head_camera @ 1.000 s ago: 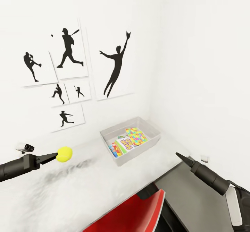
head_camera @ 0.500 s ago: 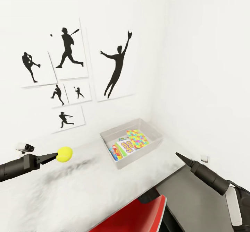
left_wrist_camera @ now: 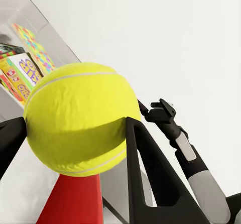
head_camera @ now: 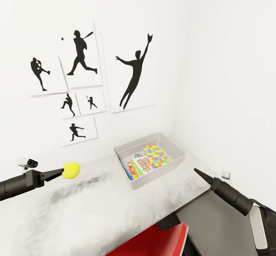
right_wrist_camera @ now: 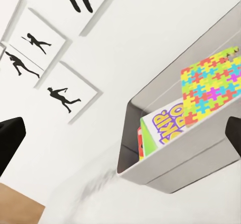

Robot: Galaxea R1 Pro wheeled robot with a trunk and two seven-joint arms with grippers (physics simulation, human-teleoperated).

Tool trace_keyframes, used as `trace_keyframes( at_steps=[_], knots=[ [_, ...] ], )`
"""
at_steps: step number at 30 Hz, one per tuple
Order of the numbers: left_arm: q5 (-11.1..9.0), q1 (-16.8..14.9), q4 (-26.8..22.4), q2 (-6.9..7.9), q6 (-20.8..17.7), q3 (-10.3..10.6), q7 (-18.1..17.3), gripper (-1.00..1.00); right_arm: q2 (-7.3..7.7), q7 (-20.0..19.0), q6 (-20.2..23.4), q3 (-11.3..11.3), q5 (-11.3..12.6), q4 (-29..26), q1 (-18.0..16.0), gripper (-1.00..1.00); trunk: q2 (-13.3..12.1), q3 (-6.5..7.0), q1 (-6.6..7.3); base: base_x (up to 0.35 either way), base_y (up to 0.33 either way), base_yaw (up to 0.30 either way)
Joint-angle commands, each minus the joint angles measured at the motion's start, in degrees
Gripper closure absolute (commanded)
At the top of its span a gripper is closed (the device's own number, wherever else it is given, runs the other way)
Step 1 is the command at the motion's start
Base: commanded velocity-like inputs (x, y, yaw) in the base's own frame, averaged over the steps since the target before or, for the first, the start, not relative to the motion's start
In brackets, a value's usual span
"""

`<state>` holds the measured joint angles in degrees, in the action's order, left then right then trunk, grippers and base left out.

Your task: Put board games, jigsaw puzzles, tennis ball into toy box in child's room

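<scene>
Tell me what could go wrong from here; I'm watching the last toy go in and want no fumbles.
1. The tennis ball is pinched only at the tip of the left gripper, above the table and short of the toy box; a slip would likely send it rolling.
2. The box already holds a jigsaw puzzle and game boxes, so a dropped ball may bounce off them and out.

board games (head_camera: pixel 137 166) half hidden under jigsaw puzzle (head_camera: pixel 156 155), box lettering partly readable
</scene>
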<state>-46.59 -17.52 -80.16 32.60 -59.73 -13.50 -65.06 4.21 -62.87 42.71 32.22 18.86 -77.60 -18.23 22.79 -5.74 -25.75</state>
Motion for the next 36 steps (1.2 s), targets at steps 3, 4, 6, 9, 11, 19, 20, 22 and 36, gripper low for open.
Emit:
trace_keyframes(
  at_steps=[3, 4, 6, 9, 11, 19, 20, 22, 36],
  knots=[
    [0.01, -0.06, 0.00, 0.01, -0.27, -0.03, -0.16, 1.00, 0.01, -0.06, 0.35, 0.04, 0.21, 0.06, -0.05, -1.00, 0.13, -0.12, -0.04, 0.005, -0.004, 0.038],
    [0.01, -0.06, 0.00, 0.01, -0.27, -0.03, -0.16, 1.00, 0.01, -0.06, 0.35, 0.04, 0.21, 0.07, -0.05, -1.00, 0.13, -0.12, -0.04, 0.002, -0.002, 0.040],
    [0.01, -0.06, 0.00, 0.01, -0.27, -0.03, -0.16, 1.00, 0.01, -0.06, 0.35, 0.04, 0.21, 0.07, -0.05, -1.00, 0.13, -0.11, -0.04, 0.001, -0.001, 0.026],
    [0.01, -0.06, 0.00, 0.01, -0.27, -0.03, -0.16, 1.00, 0.01, -0.06, 0.35, 0.04, 0.21, 0.01, -0.05, -1.00, 0.13, -0.11, -0.04, 0.001, 0.000, 0.011],
    [0.01, -0.06, 0.00, 0.01, -0.27, -0.03, -0.16, 1.00, -0.01, -0.06, -0.02, 0.06, 0.21, -0.01, -0.05, -1.00, 0.13, -0.11, -0.04, 0.000, 0.000, 0.004],
    [0.01, -0.06, 0.00, 0.01, -0.27, -0.03, -0.16, 1.00, 0.01, -0.06, -1.56, 0.04, 0.33, -0.02, -0.05, -1.00, 0.13, -0.11, -0.04, 0.000, 0.000, 0.001],
    [0.01, -0.06, 0.00, 0.01, -0.27, -0.03, -0.16, 1.00, 0.01, -0.06, -1.58, 0.04, 0.32, -0.03, -0.05, -1.00, 0.13, -0.11, -0.04, 0.000, 0.000, 0.000],
    [0.01, -0.06, 0.00, 0.01, -0.27, -0.03, -0.16, 1.00, 0.01, -0.09, -1.63, 0.07, 0.35, -0.06, -0.05, -1.00, 0.13, -0.11, -0.04, 0.000, 0.000, 0.000],
    [0.01, -0.06, 0.00, 0.01, -0.27, 0.04, -0.16, 1.00, 0.08, -0.29, -1.67, 0.13, 0.71, 0.08, -0.05, -1.00, 0.13, -0.11, -0.04, 0.000, 0.000, 0.000]
  ],
)
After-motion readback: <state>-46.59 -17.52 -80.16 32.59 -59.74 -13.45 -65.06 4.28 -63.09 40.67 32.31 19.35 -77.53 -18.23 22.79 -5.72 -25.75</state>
